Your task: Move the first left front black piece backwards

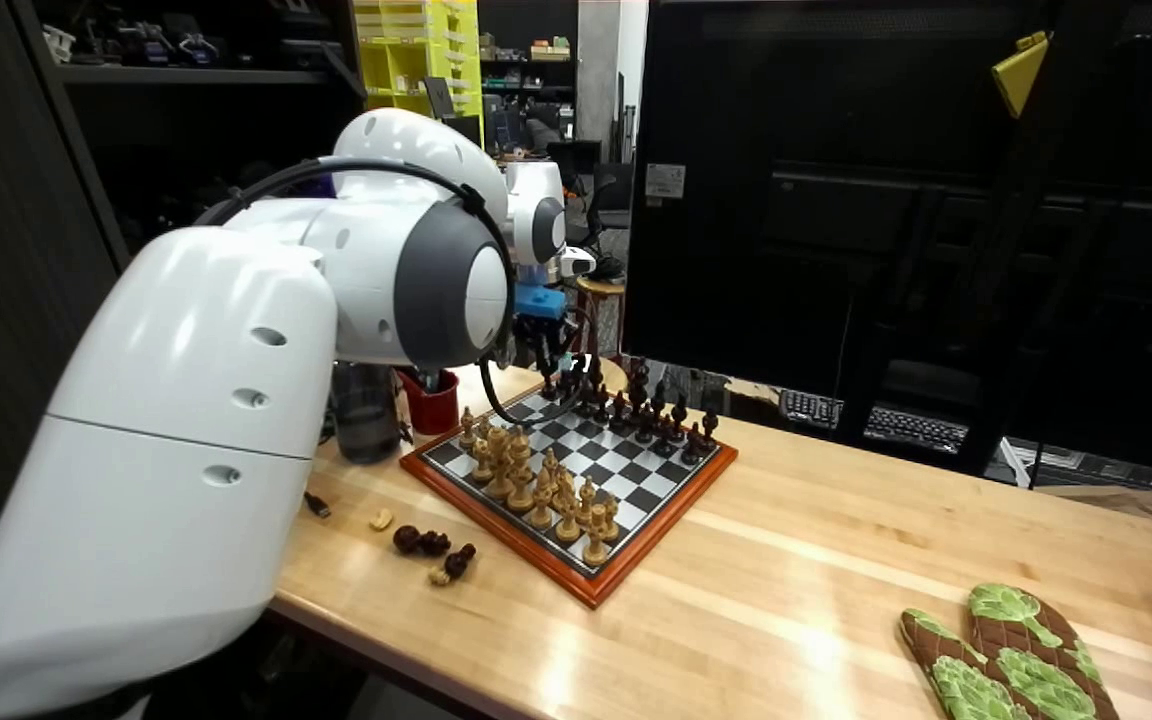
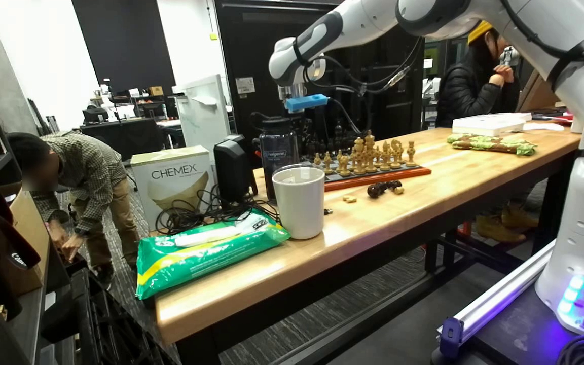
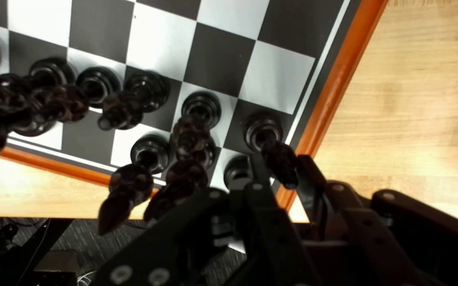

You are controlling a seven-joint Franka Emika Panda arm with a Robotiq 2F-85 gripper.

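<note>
So, in an exterior view, the white arm point(image 1: 186, 400) fills the near left, and a brown and green mitt point(image 1: 1031, 650) lies at the near right of the worktop point(image 1: 786, 550). A little farther in, on the left, a few loose chess pieces point(image 1: 407, 541) lie near the board point(image 1: 658, 522). Light pieces point(image 1: 522, 482) stand bunched along its near left side, and a red cup point(image 1: 433, 405) stands near its left corner. Dark pieces point(image 1: 643, 428) stand in ranks along the far side. At the left end of those ranks the claw point(image 3: 281, 169) points down, and in the wrist view the left front black piece point(image 3: 275, 153) stands on a dark square by the board's edge, its top between the fingers point(image 3: 259, 172). These are a short way apart; I cannot tell whether they have hold of it. Far beyond, toward the left, stands a bright yellow shelf unit point(image 1: 394, 52).
</note>
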